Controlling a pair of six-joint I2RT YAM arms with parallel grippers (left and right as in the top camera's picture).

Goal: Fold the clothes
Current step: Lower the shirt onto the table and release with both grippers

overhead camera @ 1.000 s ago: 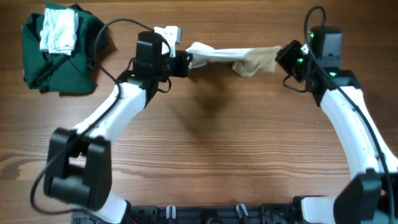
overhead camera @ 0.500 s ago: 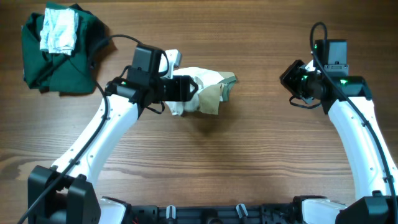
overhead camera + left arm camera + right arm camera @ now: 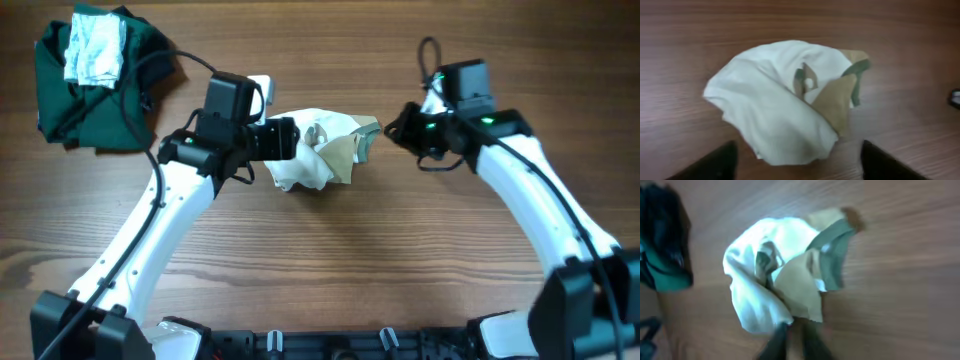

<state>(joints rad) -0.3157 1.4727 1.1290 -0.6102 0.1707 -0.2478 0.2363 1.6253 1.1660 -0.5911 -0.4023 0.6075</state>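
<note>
My left gripper (image 3: 293, 140) stands open, its fingers spread to either side of the near edge of the clothes (image 3: 322, 150). They lie crumpled on the table (image 3: 400, 250) straight ahead of it, white bulk nearest, tan flap and green trim beyond. My right gripper (image 3: 392, 128) is closed, tips in the air just short of the clothes. No cloth is pinched.
</note>
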